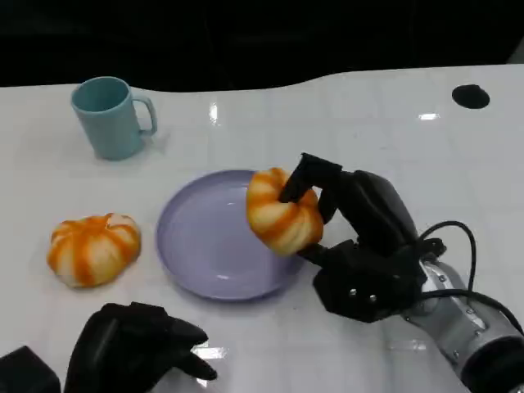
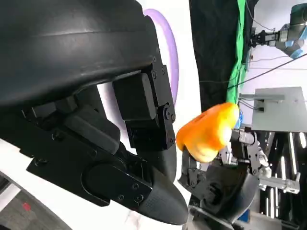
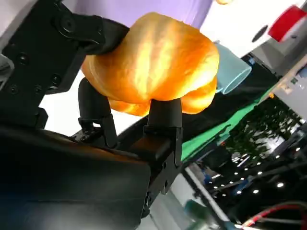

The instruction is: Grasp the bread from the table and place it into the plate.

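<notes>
Orange-striped bread (image 1: 282,214) held in our right hand (image 1: 348,237), fingers wrapped over top and underneath, hanging above lavender plate (image 1: 201,237) at its 3 o'clock rim. We judge: carry step near end, placing not yet done. Next move calls for small shift toward plate centre, lowering, then release. Our left hand (image 1: 135,348) hovers over white worktop (image 1: 393,131) at 7 o'clock, holding nothing, fingers loosely spread. Second bread (image 1: 92,248) at plate's 9 o'clock; teal mug (image 1: 109,116) at 11 o'clock.
</notes>
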